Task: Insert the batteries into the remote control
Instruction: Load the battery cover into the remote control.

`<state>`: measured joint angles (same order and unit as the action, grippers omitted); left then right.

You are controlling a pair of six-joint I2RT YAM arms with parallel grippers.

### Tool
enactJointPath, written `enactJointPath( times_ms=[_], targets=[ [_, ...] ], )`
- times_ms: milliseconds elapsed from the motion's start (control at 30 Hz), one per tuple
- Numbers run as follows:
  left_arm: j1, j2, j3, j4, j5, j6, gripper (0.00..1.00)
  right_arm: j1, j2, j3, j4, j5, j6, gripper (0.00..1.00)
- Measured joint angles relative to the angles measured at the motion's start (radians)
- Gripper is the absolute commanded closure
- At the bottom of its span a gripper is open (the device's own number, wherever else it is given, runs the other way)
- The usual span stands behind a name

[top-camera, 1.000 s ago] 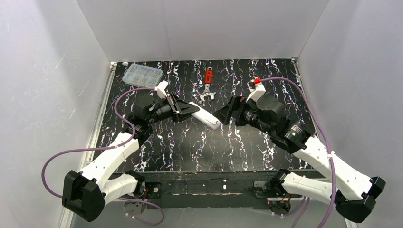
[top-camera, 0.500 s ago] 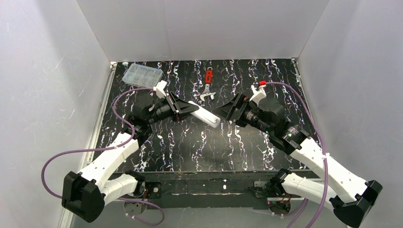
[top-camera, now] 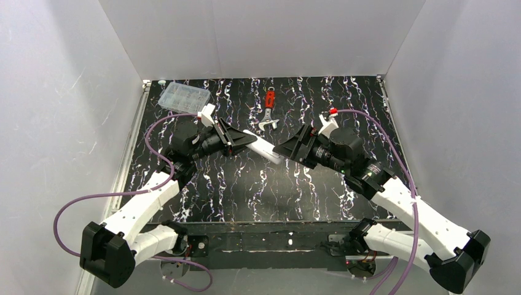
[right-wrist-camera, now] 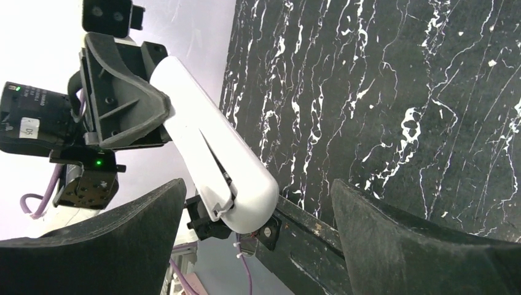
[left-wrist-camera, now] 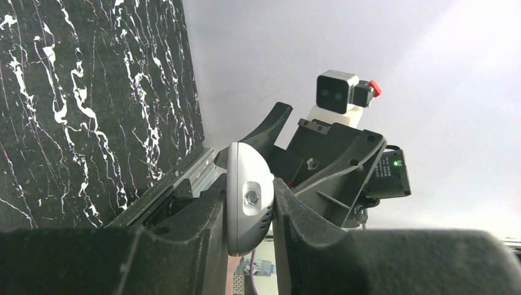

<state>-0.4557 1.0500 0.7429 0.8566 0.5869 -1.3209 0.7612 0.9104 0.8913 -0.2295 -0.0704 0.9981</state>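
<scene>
Remote control hangs in the air over the middle of the tabletop, clamped at its left end by the left fingers, which are closed tight on its two flat sides. Its free end points right, into the gap between the right fingers, which are spread wide, empty and touching nothing. A long seam runs down the side that faces the right wrist camera. We cannot tell whether the battery recess is open.

We see no batteries in any view, so we judge that loading has not begun. A red-handled wrench lies at the far middle and a clear compartment box at the far left, both well apart from the arms.

What worries us is the long smooth body gripped at one end only. If the right fingers close off-centre or push along it, the leverage could twist it in the left grip or slide it out, and it would drop to the tabletop. A hard squeeze near the seam might also pinch the recess or its cover.
</scene>
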Motion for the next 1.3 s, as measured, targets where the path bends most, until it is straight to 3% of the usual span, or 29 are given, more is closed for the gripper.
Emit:
enactJointPath(
  times_ms=[1300],
  targets=[
    [0.000,0.001,0.000,0.013,-0.030,-0.051,1.00,-0.027,0.049,-0.022,0.063,-0.047,0.027,0.09]
  ],
)
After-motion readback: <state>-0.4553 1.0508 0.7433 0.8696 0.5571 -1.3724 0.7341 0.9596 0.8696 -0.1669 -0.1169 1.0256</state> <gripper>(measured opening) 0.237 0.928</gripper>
